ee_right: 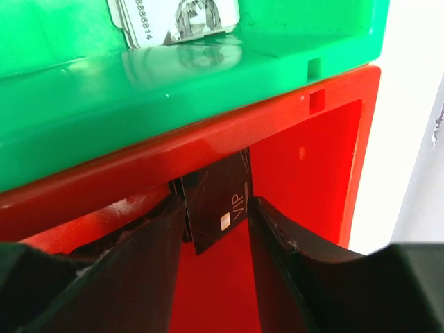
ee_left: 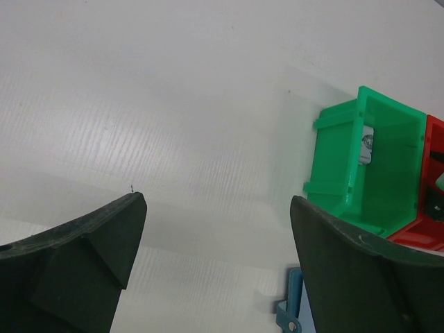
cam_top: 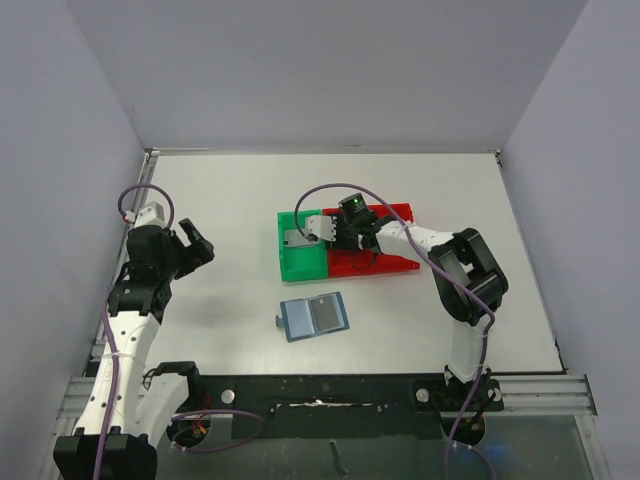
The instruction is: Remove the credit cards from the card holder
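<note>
The blue card holder [cam_top: 313, 317] lies open and flat on the table, with a grey rectangle on its right half; one blue corner [ee_left: 291, 305] shows in the left wrist view. My right gripper [ee_right: 215, 205] reaches into the red bin [ee_right: 305, 173], jaws parted. A black VIP credit card [ee_right: 218, 201] stands between them, leaning on the bin's wall and the left finger, with its right edge at the right finger's tip. From above, that gripper [cam_top: 338, 238] hangs over the red bin [cam_top: 385, 265]. My left gripper [cam_top: 200, 245] hovers open and empty over the bare table [ee_left: 216, 201].
A green bin [cam_top: 300, 264] adjoins the red one on its left and holds pale cards [ee_right: 173, 17], also seen from the left wrist [ee_left: 366, 147]. Walls enclose the white table on three sides. The right arm's cable loops above the bins.
</note>
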